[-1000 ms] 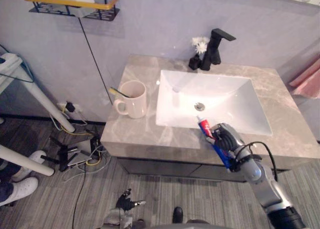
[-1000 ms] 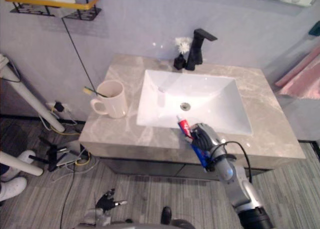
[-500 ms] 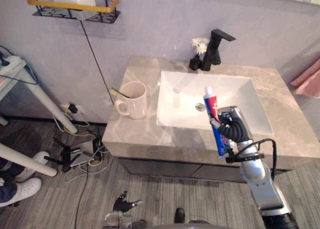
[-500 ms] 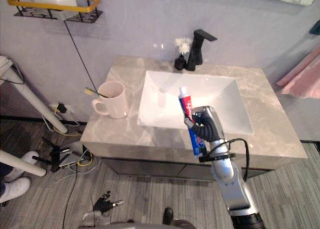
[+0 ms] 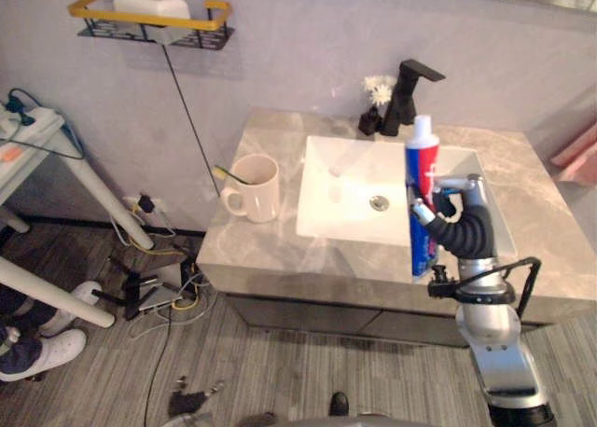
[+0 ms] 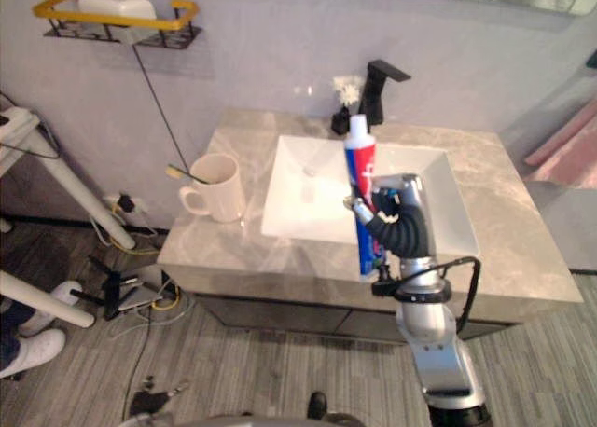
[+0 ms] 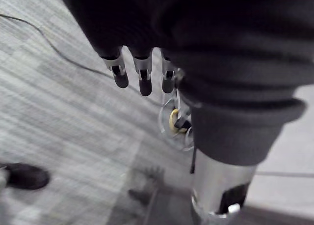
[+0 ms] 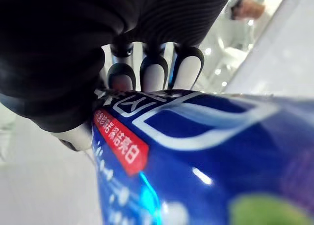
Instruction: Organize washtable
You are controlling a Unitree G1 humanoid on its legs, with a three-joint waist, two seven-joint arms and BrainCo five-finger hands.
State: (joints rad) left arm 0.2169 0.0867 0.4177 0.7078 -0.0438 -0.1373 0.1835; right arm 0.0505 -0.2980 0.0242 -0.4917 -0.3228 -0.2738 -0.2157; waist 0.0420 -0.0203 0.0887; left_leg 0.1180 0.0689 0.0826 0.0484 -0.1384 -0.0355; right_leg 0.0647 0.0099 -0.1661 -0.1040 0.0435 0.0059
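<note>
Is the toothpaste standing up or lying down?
Standing up. The right hand holds the toothpaste upright in the air, cap on top.

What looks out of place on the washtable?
Nothing spilled or damaged. Only the blue-and-red toothpaste tube is off the grey marble countertop, held upright in the right hand near the front edge; a yellow-handled toothbrush leans in the cream mug.

The left hand (image 7: 143,77) hangs with silver, dark-tipped fingers (image 7: 119,72) straight. Beyond their tips lie grey wood-grain floor (image 7: 59,112) and a yellow-and-white cable coil (image 7: 175,123).
</note>
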